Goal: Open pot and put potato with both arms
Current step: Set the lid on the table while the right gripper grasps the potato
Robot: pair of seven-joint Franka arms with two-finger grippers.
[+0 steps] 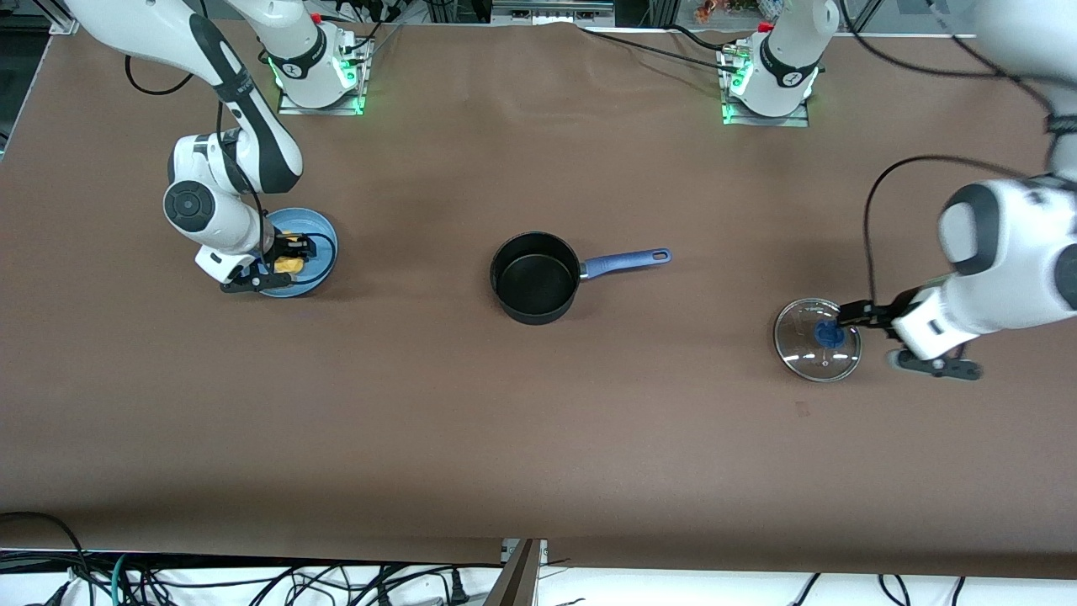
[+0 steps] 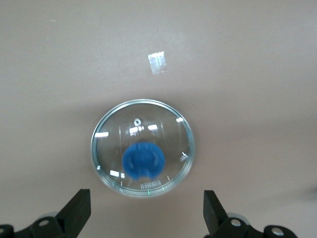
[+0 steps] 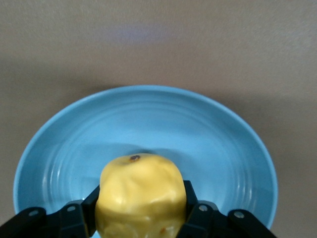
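Right gripper (image 3: 141, 218) pinches the potato (image 3: 141, 196) over the plate (image 3: 148, 124), apparently just lifted; left gripper (image 2: 146, 210), spread, hovers above the lid (image 2: 142, 147); pot (image 1: 535, 278) sits mid-frame, uncovered.

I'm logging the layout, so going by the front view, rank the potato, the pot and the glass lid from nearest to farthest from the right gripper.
1. Potato: between the right gripper's fingers, over the blue plate.
2. Pot: mid-table, open.
3. Glass lid: at the left arm's end, by the open left gripper.
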